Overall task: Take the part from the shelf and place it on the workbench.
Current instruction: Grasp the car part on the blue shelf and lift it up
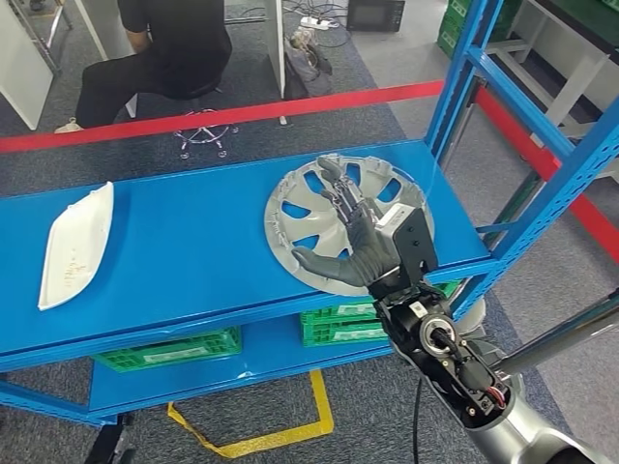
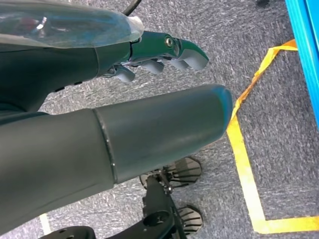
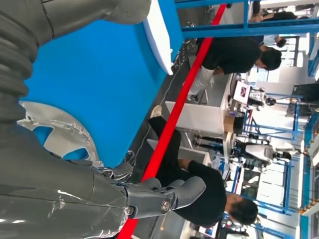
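A silver hubcap (image 1: 296,227) lies flat on the right end of the blue shelf's top board (image 1: 190,251); its spokes also show in the right wrist view (image 3: 62,137). My right hand (image 1: 358,240) reaches over the hubcap with fingers spread toward its centre and the thumb out over its near rim, holding nothing; I cannot tell whether it touches the hubcap. The right wrist view shows that hand (image 3: 79,186) with fingers extended. A white curved part (image 1: 76,242) lies at the shelf's left end. My left hand (image 2: 158,122) hangs over the carpet with nothing in it.
Blue shelf uprights (image 1: 467,68) stand right of the hubcap. Green crates (image 1: 343,324) sit on the lower board. A seated person (image 1: 164,48) is beyond the shelf, behind a red barrier tape (image 1: 241,114). Yellow tape (image 1: 321,406) marks the carpet below.
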### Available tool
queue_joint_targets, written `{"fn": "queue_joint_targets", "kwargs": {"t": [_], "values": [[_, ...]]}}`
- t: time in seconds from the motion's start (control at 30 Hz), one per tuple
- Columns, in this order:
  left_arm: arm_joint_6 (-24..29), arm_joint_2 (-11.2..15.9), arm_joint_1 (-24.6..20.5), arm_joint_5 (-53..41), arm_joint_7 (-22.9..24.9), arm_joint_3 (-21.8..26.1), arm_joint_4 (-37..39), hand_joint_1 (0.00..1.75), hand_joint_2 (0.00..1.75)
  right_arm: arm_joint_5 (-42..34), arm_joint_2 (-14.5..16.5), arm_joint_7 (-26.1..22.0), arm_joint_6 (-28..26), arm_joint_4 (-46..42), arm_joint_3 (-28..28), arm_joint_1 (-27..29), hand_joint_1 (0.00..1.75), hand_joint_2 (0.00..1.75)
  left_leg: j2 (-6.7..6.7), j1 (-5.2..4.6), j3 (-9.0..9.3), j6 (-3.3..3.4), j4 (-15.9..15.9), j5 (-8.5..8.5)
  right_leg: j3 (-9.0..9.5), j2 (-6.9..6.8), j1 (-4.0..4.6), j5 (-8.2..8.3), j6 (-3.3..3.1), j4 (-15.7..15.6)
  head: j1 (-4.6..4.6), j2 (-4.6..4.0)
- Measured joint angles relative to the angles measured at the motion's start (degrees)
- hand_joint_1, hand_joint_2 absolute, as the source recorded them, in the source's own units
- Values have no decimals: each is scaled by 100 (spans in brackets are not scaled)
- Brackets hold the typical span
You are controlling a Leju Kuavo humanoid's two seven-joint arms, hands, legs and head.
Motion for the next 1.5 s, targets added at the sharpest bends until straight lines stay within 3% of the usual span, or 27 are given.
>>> {"fn": "queue_joint_targets", "kwargs": {"t": [0.1, 0.17, 1.0, 1.5], "values": [[3, -1, -3, -6, 0, 0, 0, 0, 0, 1, 0, 8, -4, 0, 2, 3, 0, 175, 1, -5, 0, 9, 4, -3, 2, -1, -10, -1, 70, -10, -2, 0], [3, -1, -4, -6, 0, 0, 0, 0, 0, 8, 0, 13, -7, 0, 2, 4, 0, 175, 1, -5, 3, 10, 4, -3, 0, -1, -10, -3, 81, -10, -2, 0], [12, -3, -9, -18, 1, 0, 0, 0, 0, 114, -15, 155, 47, -7, 0, 11, 0, 175, 2, 0, 24, 2, -24, 4, 1, 0, 14, -6, 79, -3, -2, 0], [-2, -70, -2, -139, 20, 0, 0, 0, 0, 555, -350, 1104, 141, -83, 38, -71, 0, 175, 1, -1, 25, 2, -23, 4, 6, 1, 14, -6, 79, -2, -2, 0]]}}
